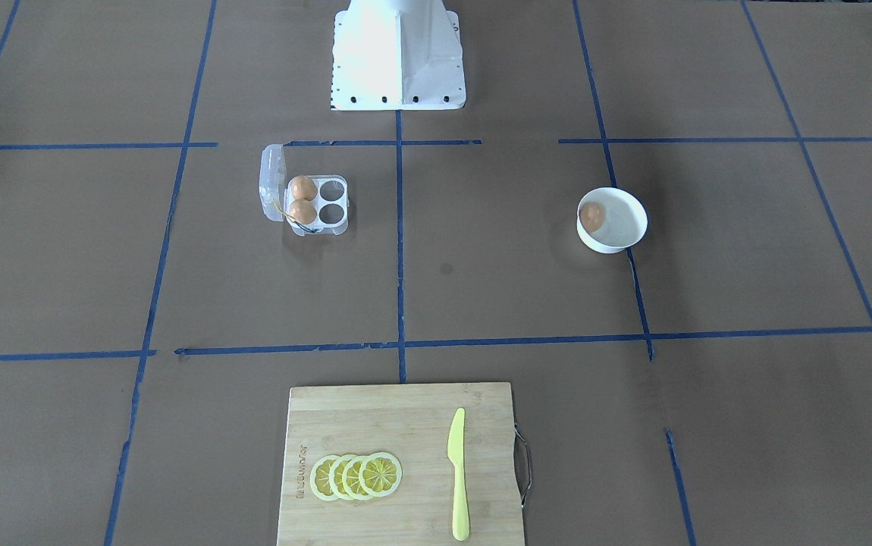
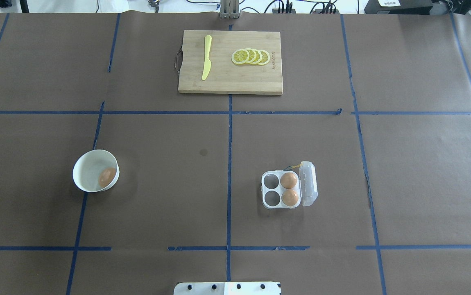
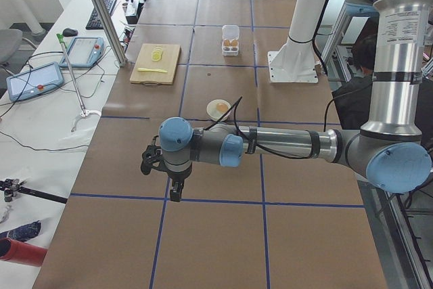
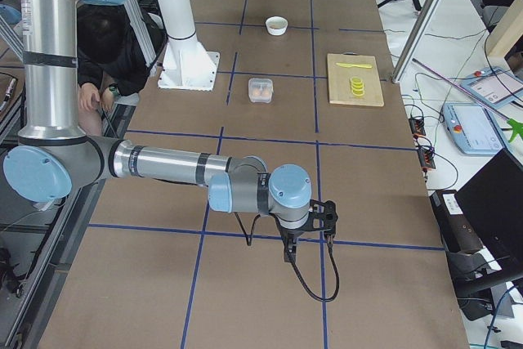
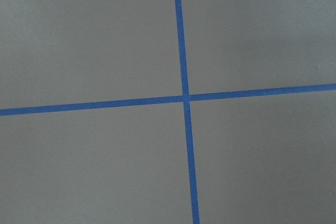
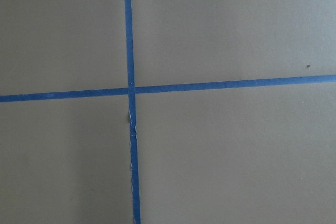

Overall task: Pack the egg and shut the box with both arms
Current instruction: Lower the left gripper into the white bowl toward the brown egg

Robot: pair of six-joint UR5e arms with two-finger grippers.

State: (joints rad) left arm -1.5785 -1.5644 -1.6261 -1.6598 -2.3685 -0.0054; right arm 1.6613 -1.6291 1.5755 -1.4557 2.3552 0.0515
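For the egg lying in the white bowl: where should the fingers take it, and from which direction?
Probably from straight above, since the wall of the bowl rings the egg and blocks any sideways approach. Close across the egg's narrow middle, pinching parallel to the wall it lies against, so nothing has to wedge between egg and rim.

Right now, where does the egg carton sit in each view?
Front-facing: egg carton left of centre.
Overhead: egg carton right of centre, lower half.
Exterior left: egg carton far, top centre.
Exterior right: egg carton upper middle.
Both wrist views: not in them.
Shared landmark: white pedestal, in all four exterior views.
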